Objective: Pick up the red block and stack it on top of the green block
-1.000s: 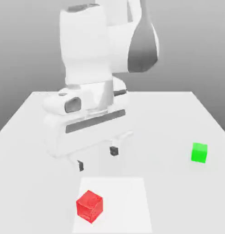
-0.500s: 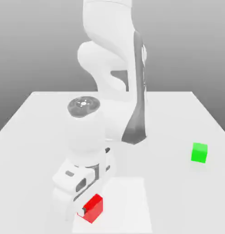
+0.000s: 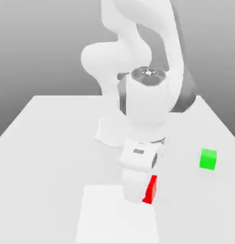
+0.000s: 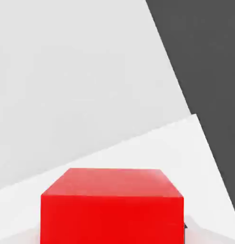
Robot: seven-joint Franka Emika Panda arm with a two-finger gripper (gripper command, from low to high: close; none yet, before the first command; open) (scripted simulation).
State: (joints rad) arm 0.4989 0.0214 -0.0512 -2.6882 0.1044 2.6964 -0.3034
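The pincer (image 3: 145, 195), shut on the red block (image 3: 150, 189), has swung it toward the green block (image 3: 208, 159), now near 2 o'clock from it; 1 lift and carry look underway, stacking remains.

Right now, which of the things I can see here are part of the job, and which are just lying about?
Part of the job:
- red block, held in the gripper
- green block, waiting on the table as the base

Just there:
- white square on the tabletop
- table itself
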